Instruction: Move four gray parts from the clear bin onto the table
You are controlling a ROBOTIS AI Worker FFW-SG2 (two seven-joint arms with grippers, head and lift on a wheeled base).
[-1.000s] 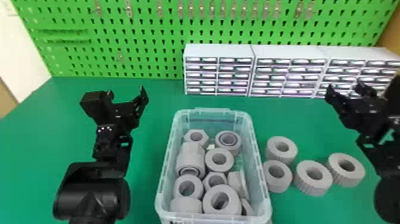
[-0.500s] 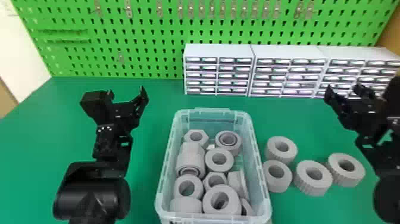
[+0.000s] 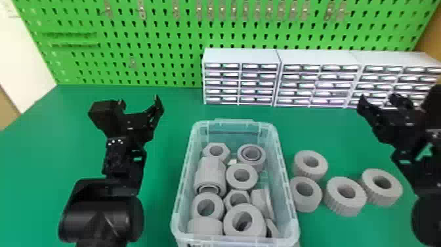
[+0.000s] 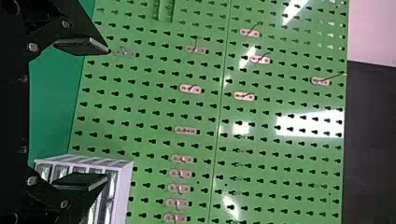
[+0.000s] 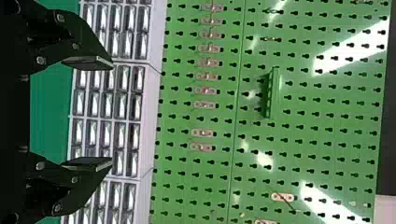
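I have left claw (image 3: 139,103) and right claw (image 3: 379,100) released above the tabletop (image 3: 39,161); four parts (image 3: 343,205) lie beside the bin's (image 3: 284,177) right edge.

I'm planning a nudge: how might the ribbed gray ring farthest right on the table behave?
Lying flat, the ring would probably slide rather than roll. Its thick wall suggests stiffness, and the ribbed side may resist slipping.

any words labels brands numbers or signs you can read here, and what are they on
No text can be read.
Clear plastic bin, near wall: a small dark marking, cut off by the view's edge, unreadable.
White drawer cabinets: no readable labels.
Gray ring-shaped parts: no readable text.
Green pegboard: none readable.
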